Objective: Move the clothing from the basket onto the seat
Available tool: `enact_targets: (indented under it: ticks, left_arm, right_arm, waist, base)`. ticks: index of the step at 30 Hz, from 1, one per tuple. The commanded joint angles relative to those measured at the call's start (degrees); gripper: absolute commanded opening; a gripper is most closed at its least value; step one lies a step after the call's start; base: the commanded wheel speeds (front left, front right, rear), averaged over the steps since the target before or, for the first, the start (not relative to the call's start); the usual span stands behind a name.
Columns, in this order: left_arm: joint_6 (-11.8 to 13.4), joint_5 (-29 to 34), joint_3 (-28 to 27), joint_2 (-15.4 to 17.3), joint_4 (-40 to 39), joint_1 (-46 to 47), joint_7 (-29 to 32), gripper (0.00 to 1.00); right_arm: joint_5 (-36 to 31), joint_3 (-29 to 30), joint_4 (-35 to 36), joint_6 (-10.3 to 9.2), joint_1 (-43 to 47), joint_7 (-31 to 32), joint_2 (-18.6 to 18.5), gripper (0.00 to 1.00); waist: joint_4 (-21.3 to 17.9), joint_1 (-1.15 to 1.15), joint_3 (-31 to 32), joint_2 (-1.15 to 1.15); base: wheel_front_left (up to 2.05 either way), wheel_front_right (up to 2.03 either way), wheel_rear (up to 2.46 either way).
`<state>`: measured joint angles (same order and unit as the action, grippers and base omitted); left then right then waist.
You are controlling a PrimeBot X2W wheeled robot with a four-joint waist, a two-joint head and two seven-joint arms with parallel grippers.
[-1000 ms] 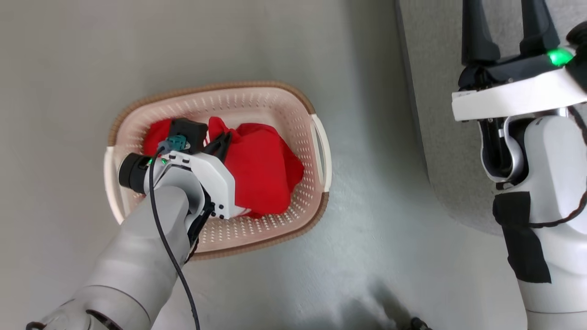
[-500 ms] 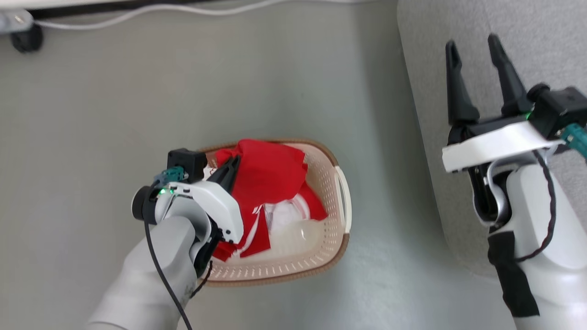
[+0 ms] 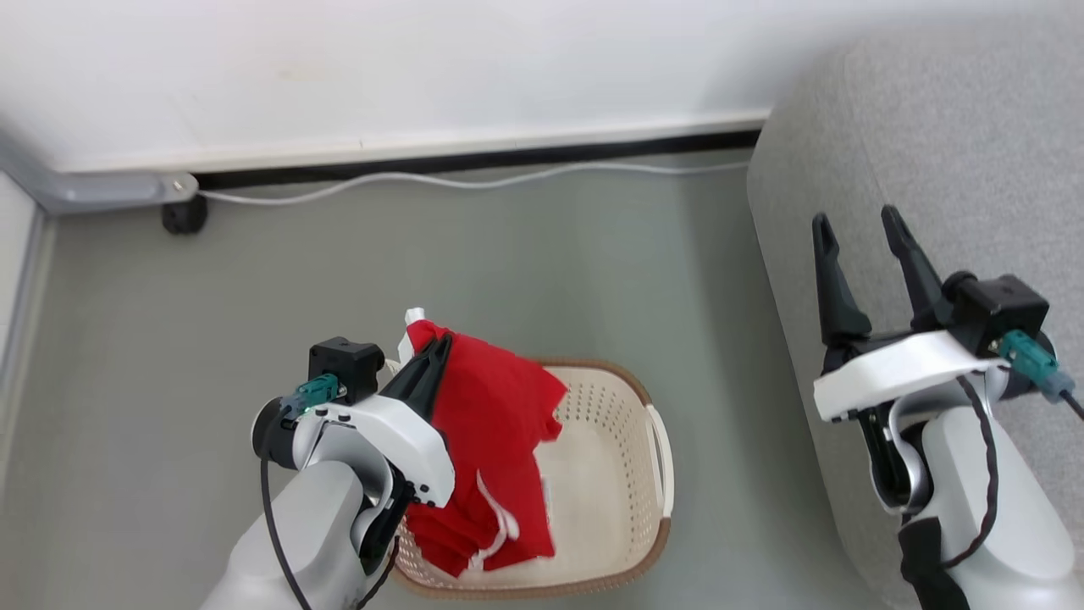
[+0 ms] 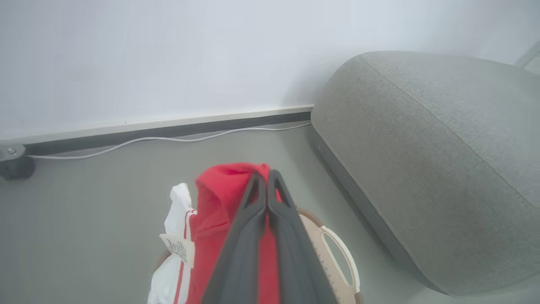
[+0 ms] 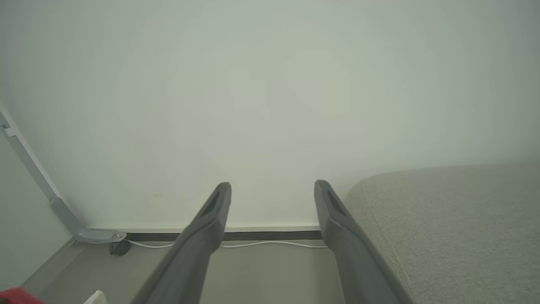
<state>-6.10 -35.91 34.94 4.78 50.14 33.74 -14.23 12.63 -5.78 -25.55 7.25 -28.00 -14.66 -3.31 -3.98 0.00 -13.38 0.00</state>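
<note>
Clothing [image 3: 495, 424] dangles from the left gripper [image 3: 442, 346], its dark fingers pressed together on a fold near the top of the red bundle. White striped trim trails down over the basket [image 3: 656, 440] on the grey floor. What shows of the basket's bottom is bare cream plastic, and the rest is hidden behind the cloth.

To the right, the right gripper [image 3: 855, 219] stands with its fingers spread wide and nothing between them, in front of the seat's [image 3: 931, 152] rounded edge.

The carry looks best done by raising the bundle until the lowest hem is over the brown rim. It can then swing right, wide of the idle arm, and go well in over the cushion before the pinch lets go. The loose trim could snag on the basket's holes or white handle, so a firm, steady hold seems wise.

A small white care tag [image 4: 179, 249] hangs beside the garment's white panel, its print too fine to read.

Farther back, a white cable [image 3: 466, 180] runs along the dark skirting below a plain wall, past a black castor [image 3: 182, 216].
</note>
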Motion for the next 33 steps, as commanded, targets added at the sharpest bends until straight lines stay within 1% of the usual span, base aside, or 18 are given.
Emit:
enact_targets:
  ticks: [1, 9, 15, 22, 26, 33]
  left_arm:
    - [-0.46, 1.31, -2.62, 1.39, -2.61, -0.27, -0.76, 0.00]
    - [-1.02, 5.59, -6.35, 1.96, -9.85, -2.16, -0.76, 0.00]
    - [-1.25, 7.12, -7.86, 2.78, -15.22, -2.00, -0.76, 0.00]
    - [-1.34, 6.48, -8.69, 4.76, -21.61, 1.10, -0.71, 0.00]
    - [-1.35, 6.35, -8.45, 5.75, -24.96, 3.08, 0.57, 0.00]
    - [-0.92, 6.26, -8.31, 6.34, -29.85, 5.04, 2.82, 0.00]
  right_arm:
    - [0.33, -0.77, 0.81, 0.24, 1.05, -0.34, 0.04, 1.00]
    - [0.99, -0.43, -0.14, 0.24, 4.70, -0.34, -0.78, 1.00]
    - [1.37, -0.68, -0.65, 0.24, 7.07, -0.34, -0.77, 1.00]
    - [1.88, -0.45, -0.54, 0.24, 8.57, -0.34, -0.87, 1.00]
    - [1.81, -0.88, -0.70, 0.24, 9.04, -0.34, -0.93, 1.00]
    - [1.91, -1.55, -0.89, 0.24, 9.23, -0.34, -0.66, 1.00]
  waist:
    - [1.28, 0.00, 3.14, 0.00]
    - [2.84, 0.00, 8.29, 0.00]
    - [3.83, 0.00, 10.90, 0.00]
    - [4.78, 0.00, 12.05, 0.00]
    - [4.96, 0.00, 12.26, 0.00]
    - [4.96, 0.00, 11.95, 0.00]
  base:
    - [0.00, 0.00, 0.00]
    - [0.00, 0.00, 0.00]
    - [0.00, 0.00, 0.00]
    - [0.00, 0.00, 0.00]
    - [0.00, 0.00, 0.00]
    - [0.00, 0.00, 0.00]
